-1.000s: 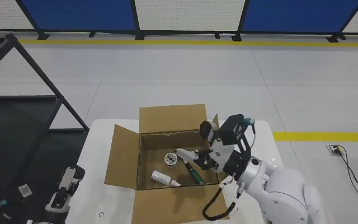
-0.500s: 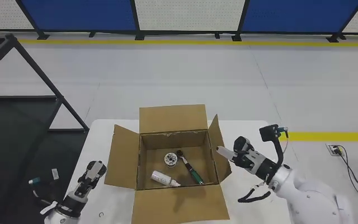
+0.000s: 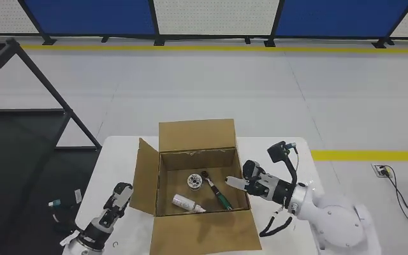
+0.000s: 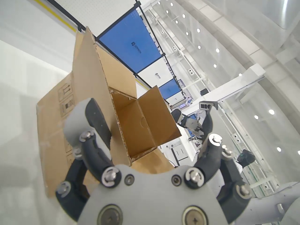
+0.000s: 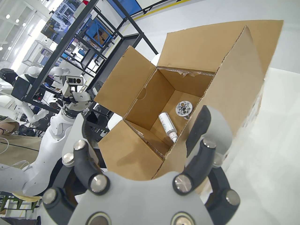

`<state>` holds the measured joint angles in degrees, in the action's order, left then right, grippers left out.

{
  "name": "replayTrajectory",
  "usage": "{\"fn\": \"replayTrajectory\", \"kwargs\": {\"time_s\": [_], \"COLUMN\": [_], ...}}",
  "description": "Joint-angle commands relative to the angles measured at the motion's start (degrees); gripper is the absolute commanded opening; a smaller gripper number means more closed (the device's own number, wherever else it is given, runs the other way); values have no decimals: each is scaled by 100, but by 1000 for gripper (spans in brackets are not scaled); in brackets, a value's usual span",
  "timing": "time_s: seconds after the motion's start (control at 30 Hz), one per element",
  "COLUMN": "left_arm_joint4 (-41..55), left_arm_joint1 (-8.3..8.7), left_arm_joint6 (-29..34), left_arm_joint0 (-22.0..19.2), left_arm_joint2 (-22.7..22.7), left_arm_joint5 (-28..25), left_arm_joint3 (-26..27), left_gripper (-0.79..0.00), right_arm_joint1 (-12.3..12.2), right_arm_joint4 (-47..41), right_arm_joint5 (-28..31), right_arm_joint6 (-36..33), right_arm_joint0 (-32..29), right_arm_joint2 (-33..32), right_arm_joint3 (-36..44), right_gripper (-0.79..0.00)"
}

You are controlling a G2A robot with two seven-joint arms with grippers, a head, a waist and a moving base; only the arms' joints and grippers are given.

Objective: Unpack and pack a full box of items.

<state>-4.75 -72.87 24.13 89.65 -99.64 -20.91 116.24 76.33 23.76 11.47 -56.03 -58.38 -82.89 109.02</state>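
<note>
Tabletop (image 3: 113,152): box (image 3: 195,136) between left gripper (image 3: 122,190), right gripper (image 3: 231,182)

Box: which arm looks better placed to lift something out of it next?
Right, probably. The right gripper hangs open over the box's rim, close to the tool. The left gripper is outside the box, beside a raised flap.

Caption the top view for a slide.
Open box holding bottle, ratchet and round part; left tool and right tool flank it.
</note>
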Motion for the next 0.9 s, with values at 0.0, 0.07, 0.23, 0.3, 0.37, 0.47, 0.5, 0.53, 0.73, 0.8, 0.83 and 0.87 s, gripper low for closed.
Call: {"fn": "replayTrajectory", "kwargs": {"time_s": [0.0,0.07,0.23,0.3,0.37,0.47,0.5,0.53,0.73,0.8,0.83,0.87], "left_arm_joint4": [-22,-52,-207,-185,-166,-198,-198,-165,100,101,101,101], "left_arm_joint1": [0,-1,-1,-4,-4,-6,-7,-10,-10,-7,-7,-7], "left_arm_joint6": [-9,-19,-13,11,42,40,28,13,54,62,62,62], "left_arm_joint0": [0,-15,-116,-172,-232,-319,-339,-355,-434,-443,-443,-443], "left_arm_joint2": [111,233,560,703,821,966,1015,1062,1171,1167,1167,1167], "left_arm_joint5": [-10,10,123,198,299,477,537,623,1129,1158,1158,1158], "left_arm_joint3": [34,46,-56,-130,-194,-287,-317,-344,-450,-448,-448,-448], "left_gripper": [0,0,0,0,0,0,0,0,0,0,0,0], "right_arm_joint1": [0,3,35,51,66,95,105,112,150,155,154,150], "right_arm_joint4": [-26,50,90,84,114,261,308,394,520,537,568,619], "right_arm_joint5": [8,-37,-159,-210,-262,-341,-399,-444,-711,-824,-858,-892], "right_arm_joint6": [1,58,313,426,643,1132,1243,1307,1566,1580,1563,1543], "right_arm_joint0": [94,212,433,509,573,569,574,592,655,669,676,687], "right_arm_joint2": [180,355,820,987,1099,1282,1349,1425,1694,1735,1753,1759], "right_arm_joint3": [-123,-268,-646,-817,-968,-1135,-1193,-1243,-1506,-1534,-1530,-1517], "right_gripper": [0,0,0,0,0,0,0,0,0,0,0,0]}}
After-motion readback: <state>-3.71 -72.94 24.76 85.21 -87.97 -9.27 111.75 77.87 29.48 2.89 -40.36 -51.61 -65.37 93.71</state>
